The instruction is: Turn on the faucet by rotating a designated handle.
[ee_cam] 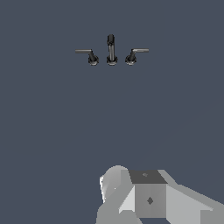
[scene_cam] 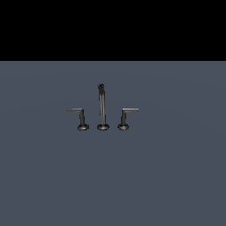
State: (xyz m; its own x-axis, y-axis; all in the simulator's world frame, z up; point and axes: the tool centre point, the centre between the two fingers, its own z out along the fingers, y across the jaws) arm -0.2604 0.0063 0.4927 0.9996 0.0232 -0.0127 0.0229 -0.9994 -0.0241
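Observation:
The faucet (scene_cam: 102, 108) is a small dark three-piece set standing on a flat grey-blue surface (scene_cam: 113, 176). Its tall thin spout stands in the middle. The handle (scene_cam: 126, 115) is the short L-shaped lever at the exterior view's right, with its thin arm jutting right. Its mirror-twin lever (scene_cam: 80, 116) stands at the exterior view's left. The wrist view shows the faucet (ee_cam: 111, 51) and the handle (ee_cam: 133, 55) small and far off. No fingers show in either view, so the gripper is out of sight and well away from the faucet.
A pale grey blocky part of the arm (ee_cam: 148, 197) fills one edge of the wrist view. The grey-blue surface (ee_cam: 112, 122) stretches between it and the faucet. A black band (scene_cam: 113, 28) lies behind the surface in the exterior view.

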